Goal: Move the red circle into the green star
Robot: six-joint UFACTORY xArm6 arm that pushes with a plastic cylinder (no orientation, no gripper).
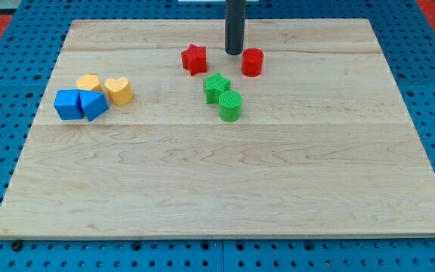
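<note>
The red circle [252,62] stands near the board's top middle. The green star [217,87] lies below and to its left, apart from it. My tip [234,52] is just left of the red circle and slightly above it, close to it, and above the green star. A green circle [230,106] touches the green star's lower right. A red star [194,59] sits left of my tip.
At the view's left is a cluster: a blue cube [69,104], a blue block [94,104], a yellow block [88,82] and a yellow heart [118,90]. The wooden board [225,189] lies on a blue pegboard.
</note>
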